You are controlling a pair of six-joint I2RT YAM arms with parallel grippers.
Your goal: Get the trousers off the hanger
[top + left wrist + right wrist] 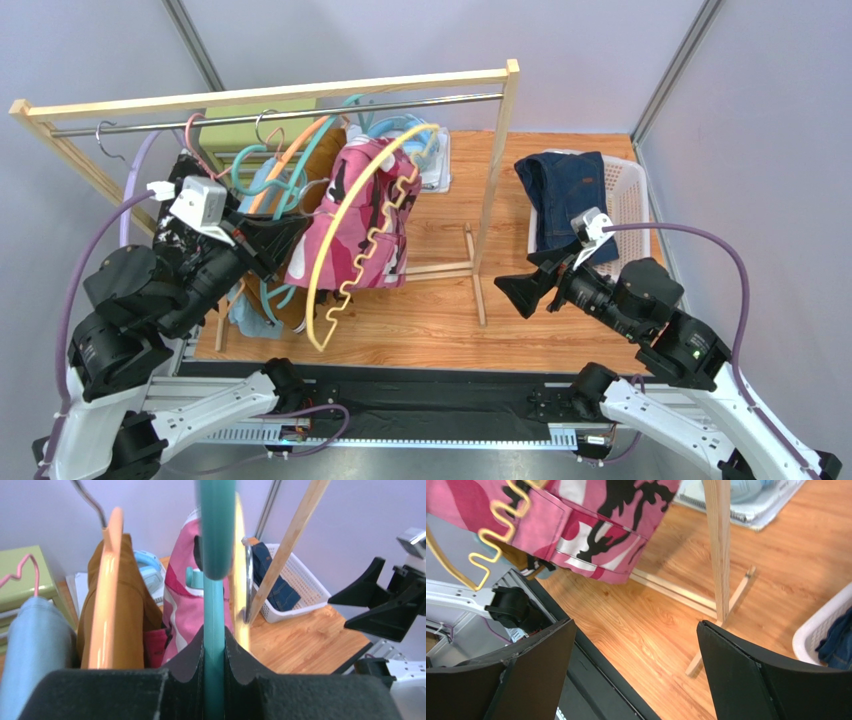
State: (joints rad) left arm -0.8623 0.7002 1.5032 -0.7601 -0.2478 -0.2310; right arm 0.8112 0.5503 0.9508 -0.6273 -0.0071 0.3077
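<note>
My left gripper [215, 647] clamps one teal hanger [216, 530]; right gripper [636, 625] gapes empty; one navy trousers [560, 190] in one basket [628, 190]

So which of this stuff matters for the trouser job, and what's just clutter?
Job: pink trousers, navy trousers in the white basket, teal hanger in left gripper, clothes rack.
Clutter: green box, paper stack.

Left claw [215, 655] clamped on teal hanger [215, 610], pointing 2 o'clock — right claw [636, 665] spread wide, empty, pointing 9 o'clock.
</note>
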